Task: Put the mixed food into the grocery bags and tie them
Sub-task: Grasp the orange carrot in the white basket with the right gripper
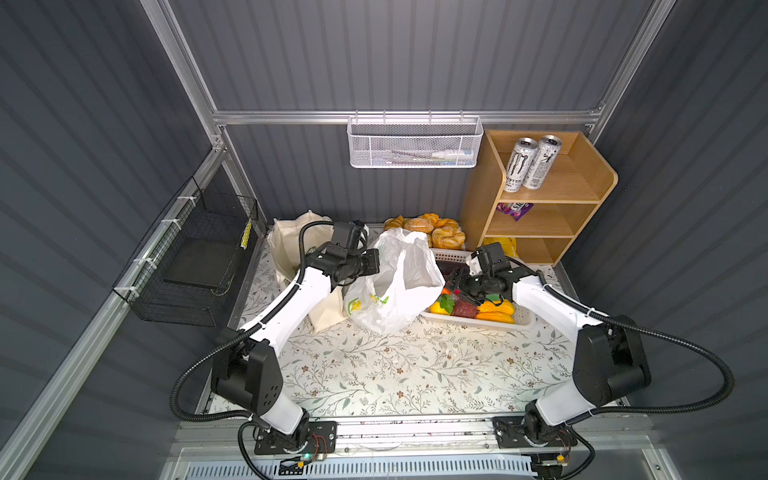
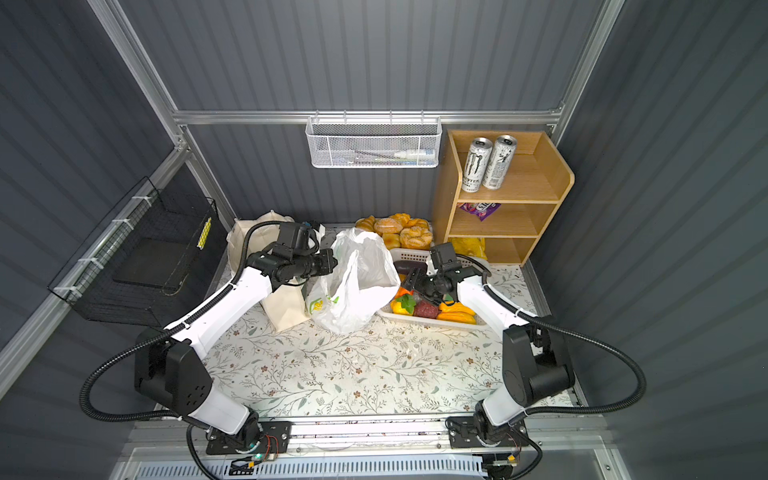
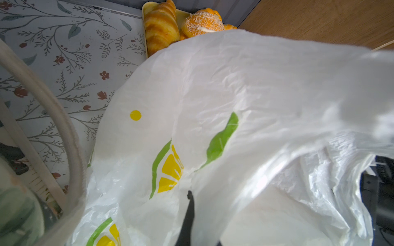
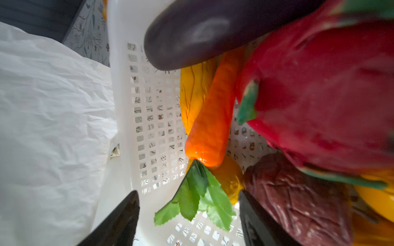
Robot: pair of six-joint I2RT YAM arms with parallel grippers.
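Down in the basket (image 4: 128, 110), on the right of the table (image 1: 395, 374), lies the toy food: a carrot (image 4: 210, 119), an eggplant (image 4: 202, 32), a red piece (image 4: 319, 95), a dark red piece (image 4: 298, 204) and a yellow piece (image 4: 194, 89) under the carrot. My right gripper (image 4: 187, 192) hangs just over the carrot's leafy end, jaws well apart, holding nothing.

Just left of the basket in both top views, the bag (image 1: 399, 282) stands touching the basket's end, its mouth open. The tote (image 1: 291, 245) stands just beside it, partly behind my left arm. My left gripper (image 1: 374, 261) is closed tight on the bag's upper edge; white film fills most of the left wrist view.

Behind the bag sit rolls (image 1: 428, 228), next to a shelf (image 1: 582, 187) with two cans (image 1: 528, 162) on its top level.
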